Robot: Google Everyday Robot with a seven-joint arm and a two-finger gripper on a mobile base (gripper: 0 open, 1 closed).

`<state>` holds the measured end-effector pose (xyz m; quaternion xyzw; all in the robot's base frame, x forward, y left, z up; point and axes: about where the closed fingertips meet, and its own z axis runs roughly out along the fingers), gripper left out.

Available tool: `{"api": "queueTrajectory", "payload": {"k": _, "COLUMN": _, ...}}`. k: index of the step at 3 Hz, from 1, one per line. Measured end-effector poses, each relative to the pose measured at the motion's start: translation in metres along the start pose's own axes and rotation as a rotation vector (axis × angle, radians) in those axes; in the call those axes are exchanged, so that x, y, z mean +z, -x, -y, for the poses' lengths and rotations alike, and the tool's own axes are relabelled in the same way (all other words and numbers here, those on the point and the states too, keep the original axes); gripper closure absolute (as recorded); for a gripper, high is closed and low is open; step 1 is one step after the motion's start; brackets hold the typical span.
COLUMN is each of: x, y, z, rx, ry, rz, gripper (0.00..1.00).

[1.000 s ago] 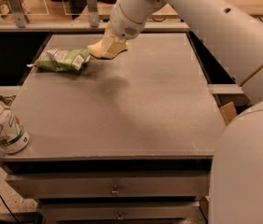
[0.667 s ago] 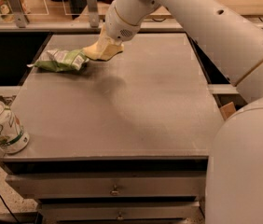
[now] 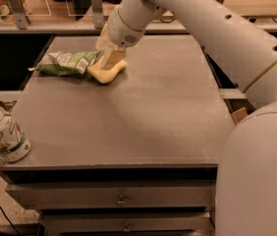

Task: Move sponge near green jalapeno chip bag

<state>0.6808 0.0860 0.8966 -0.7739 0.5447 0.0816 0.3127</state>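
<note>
The gripper [image 3: 111, 61] is low over the far left part of the table [image 3: 153, 122] and its cream fingers are open just above the sponge [image 3: 104, 73]. The sponge seems to rest on the surface, just beside the right end of the green jalapeno chip bag [image 3: 67, 63]. The placing step looks almost done; the next move is to lift straight up without touching the bag

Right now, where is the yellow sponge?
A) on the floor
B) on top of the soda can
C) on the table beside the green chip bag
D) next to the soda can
C: the sponge is down on the table right beside the green jalapeno chip bag, with the gripper just above it. The soda can stands far off at the table's near corner.
</note>
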Motion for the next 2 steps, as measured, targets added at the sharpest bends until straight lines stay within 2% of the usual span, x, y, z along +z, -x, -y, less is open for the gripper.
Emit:
{"api": "queueTrajectory", "payload": {"k": 1, "x": 0.0026, "y": 0.0003, "z": -0.0006, "rx": 0.0, "ry": 0.004, "rz": 0.0, "gripper": 0.0}}
{"api": "queueTrajectory", "payload": {"k": 2, "x": 0.0027, "y": 0.0003, "z": -0.0006, "rx": 0.0, "ry": 0.004, "rz": 0.0, "gripper": 0.0}}
